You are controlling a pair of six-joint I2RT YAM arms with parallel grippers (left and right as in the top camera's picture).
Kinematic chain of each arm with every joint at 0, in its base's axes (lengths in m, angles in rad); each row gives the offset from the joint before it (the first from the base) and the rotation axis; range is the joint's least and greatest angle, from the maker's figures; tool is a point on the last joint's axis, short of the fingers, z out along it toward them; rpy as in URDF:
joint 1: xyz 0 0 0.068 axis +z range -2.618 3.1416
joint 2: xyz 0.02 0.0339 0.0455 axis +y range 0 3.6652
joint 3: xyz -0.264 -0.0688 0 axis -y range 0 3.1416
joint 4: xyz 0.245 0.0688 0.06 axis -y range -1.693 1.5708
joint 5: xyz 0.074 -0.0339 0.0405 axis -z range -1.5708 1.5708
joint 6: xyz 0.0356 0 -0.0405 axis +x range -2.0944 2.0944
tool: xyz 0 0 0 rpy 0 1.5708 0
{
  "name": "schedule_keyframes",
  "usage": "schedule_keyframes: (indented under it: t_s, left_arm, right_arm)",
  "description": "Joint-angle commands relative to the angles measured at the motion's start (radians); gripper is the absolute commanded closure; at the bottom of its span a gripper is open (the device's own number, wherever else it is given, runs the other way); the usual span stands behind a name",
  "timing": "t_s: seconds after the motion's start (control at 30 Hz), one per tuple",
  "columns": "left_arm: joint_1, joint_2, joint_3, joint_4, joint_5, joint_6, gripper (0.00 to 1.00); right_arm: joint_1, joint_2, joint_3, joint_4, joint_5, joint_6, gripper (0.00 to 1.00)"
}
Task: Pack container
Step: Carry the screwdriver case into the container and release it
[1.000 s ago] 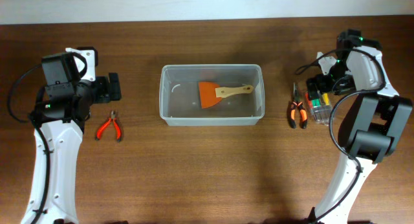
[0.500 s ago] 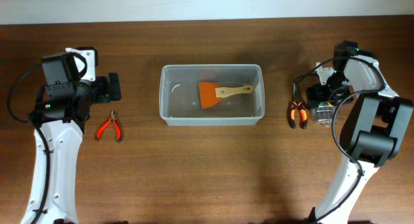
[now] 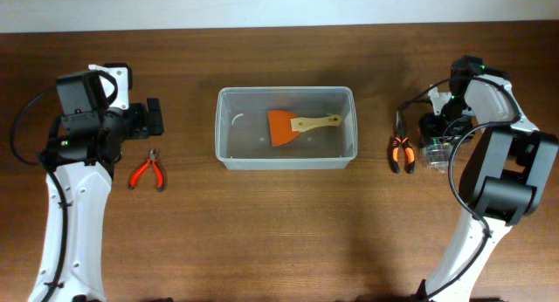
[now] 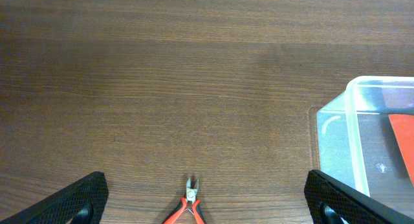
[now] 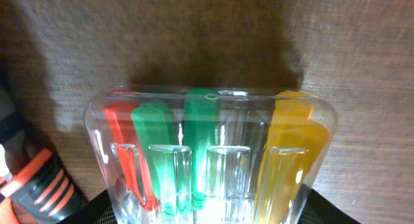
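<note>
The clear container (image 3: 286, 92) stands at the table's middle with an orange spatula (image 3: 293, 125) in it. Its corner shows in the left wrist view (image 4: 349, 120). My right gripper (image 3: 434, 134) is down over the small clear case of coloured screwdrivers (image 5: 213, 153). The jaws stand open on either side of the case (image 3: 432, 154). Orange-and-black pliers (image 3: 401, 152) lie just left of it. My left gripper (image 3: 155, 119) is open and empty, hovering above red pliers (image 3: 147, 173), which show between its fingers (image 4: 189, 208).
The orange pliers' handle (image 5: 32, 185) lies close beside the case on its left. The wooden table's back edge runs along the top of the overhead view. Cables hang by the right arm.
My right gripper has moved down and slightly toward the front onto the screwdriver case, now hiding most of it from overhead. The left arm has not moved.
</note>
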Motion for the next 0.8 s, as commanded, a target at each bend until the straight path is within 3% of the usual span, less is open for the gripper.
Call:
schedule_keyframes:
  t_s: [0.0, 0.13, 0.27, 0.5, 0.6, 0.77]
  left_arm:
    - [0.002, 0.002, 0.013, 0.002, 0.003, 0.013, 0.01]
    - [0.002, 0.002, 0.013, 0.001, 0.003, 0.013, 0.01]
    - [0.002, 0.002, 0.013, -0.001, 0.003, 0.013, 0.01]
    - [0.002, 0.002, 0.013, -0.001, 0.004, 0.013, 0.01]
    - [0.002, 0.002, 0.013, -0.001, 0.004, 0.013, 0.01]
    - [0.002, 0.002, 0.013, -0.001, 0.003, 0.013, 0.01]
  right_arm:
    - [0.006, 0.029, 0.065, -0.046, -0.009, 0.06, 0.39]
    - [0.022, 0.009, 0.237, -0.156, -0.08, 0.061, 0.44]
    - [0.088, -0.026, 0.461, -0.288, -0.114, 0.061, 0.56]
    - [0.352, -0.045, 0.802, -0.452, -0.135, 0.06, 0.57]
    - [0.501, -0.045, 0.84, -0.441, -0.135, 0.028, 0.57]
    - [0.751, -0.017, 0.806, -0.354, -0.135, -0.183, 0.58]
